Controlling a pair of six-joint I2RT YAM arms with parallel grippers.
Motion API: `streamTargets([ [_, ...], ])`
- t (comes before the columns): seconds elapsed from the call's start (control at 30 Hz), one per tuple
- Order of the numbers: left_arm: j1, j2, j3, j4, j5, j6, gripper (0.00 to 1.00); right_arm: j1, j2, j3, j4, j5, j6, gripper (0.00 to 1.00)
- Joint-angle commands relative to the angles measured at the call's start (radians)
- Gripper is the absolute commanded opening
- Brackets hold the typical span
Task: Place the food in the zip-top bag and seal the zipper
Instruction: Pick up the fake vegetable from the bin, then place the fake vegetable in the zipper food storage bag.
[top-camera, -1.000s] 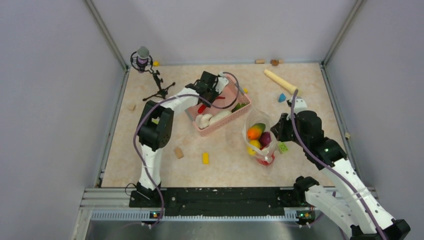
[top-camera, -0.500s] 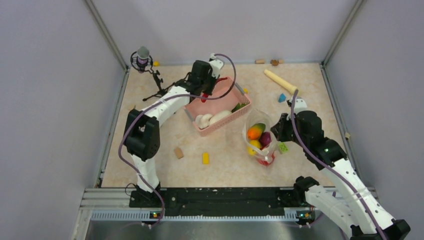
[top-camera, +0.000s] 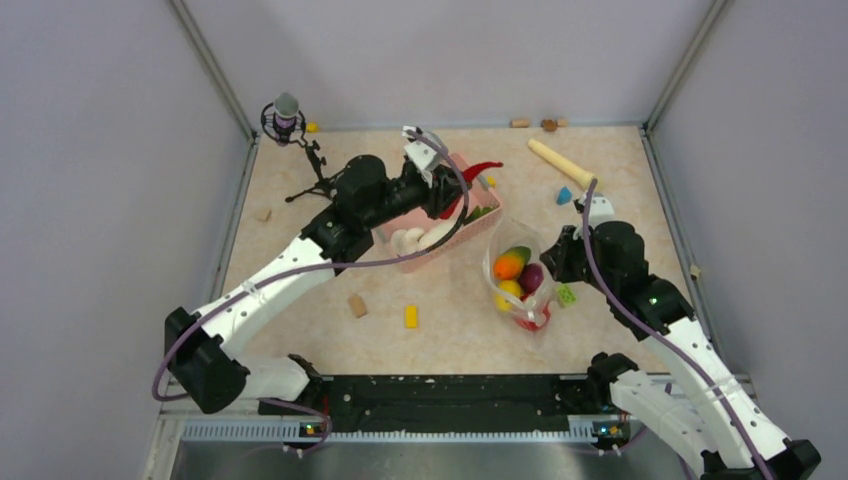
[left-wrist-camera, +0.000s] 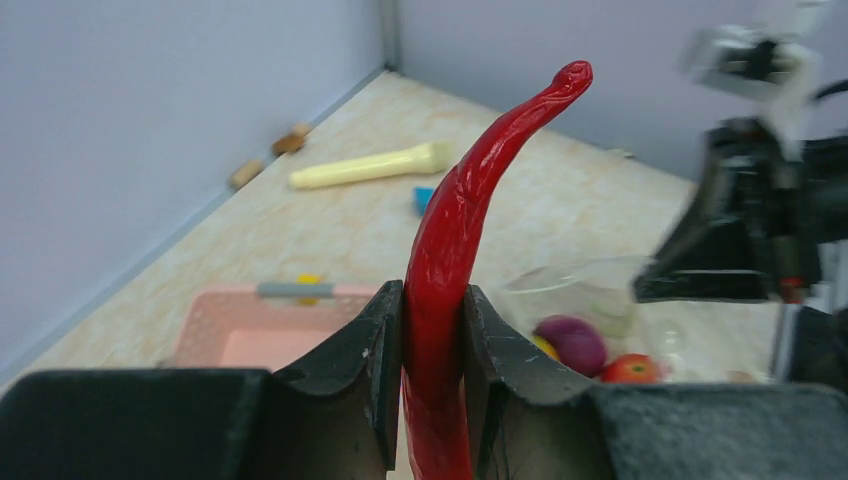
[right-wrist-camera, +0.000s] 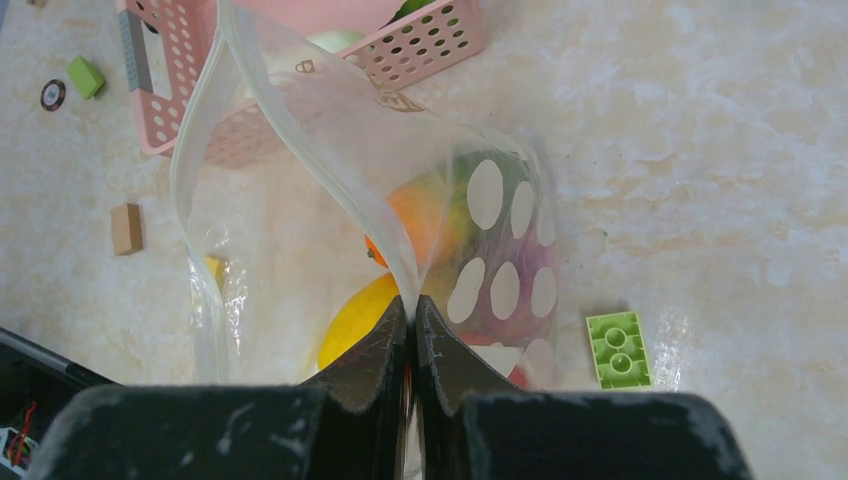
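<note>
The long chili, clamped low by the left gripper, may be snagged on the bag rim pinched by the right gripper, and that hold lost.

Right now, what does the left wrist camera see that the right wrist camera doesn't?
Only the left wrist view: the red chili clamped in the left tool, and a pale stick lying on the table. Only the right wrist view: the green studded brick and the pale dots on the zip-top bag. Both: the pink basket and that bag with food inside.
</note>
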Motion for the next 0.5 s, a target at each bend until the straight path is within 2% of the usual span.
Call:
streamTargets([
  [0.0,-0.126,-0.058,-0.091,0.164,0.072,-0.021,0.0,-0.003,-0.027,-0.007,0.043,-0.019,0.013,0.04],
  [0.1,-0.18,-0.063,-0.106,0.217,-0.01,-0.103,0.0,-0.003,-0.038,-0.013,0.047,-0.034,0.016,0.04],
  [0.17,-0.198,-0.048,-0.087,0.22,-0.144,-0.234,0.0,-0.003,-0.043,-0.014,0.05,-0.048,0.017,0.04],
  [0.23,-0.2,-0.025,-0.059,0.164,-0.201,-0.379,0.0,-0.003,-0.05,-0.018,0.052,-0.05,0.016,0.04],
  [0.3,-0.219,-0.001,-0.07,0.217,-0.199,-0.42,0.0,-0.002,-0.054,-0.022,0.056,-0.059,0.015,0.04],
  [0.47,-0.298,0.06,-0.064,0.303,-0.342,-0.436,0.0,-0.002,-0.056,-0.024,0.058,-0.065,0.016,0.04],
])
